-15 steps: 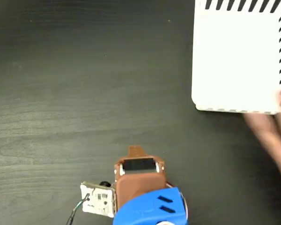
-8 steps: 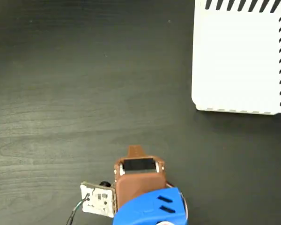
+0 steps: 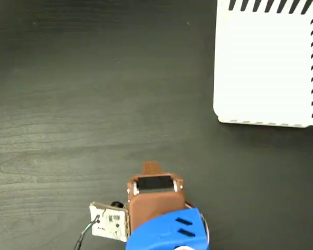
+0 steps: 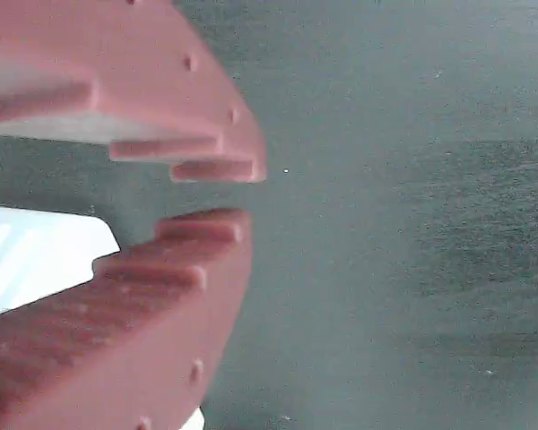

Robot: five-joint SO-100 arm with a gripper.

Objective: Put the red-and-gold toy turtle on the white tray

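White square tray (image 3: 261,67) with black stripes is lying top right – brown two-finger gripper (image 4: 238,193) is hovering empty, fingers slightly parted, above dark wooden table (image 3: 94,94).

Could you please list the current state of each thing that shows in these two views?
white tray: flat on the table, nothing on it, partly cut off by the picture's edge.
gripper: nearly closed, a narrow gap between the fingertips, holding nothing.
table: dark wood-grain.
toy turtle: not in view.
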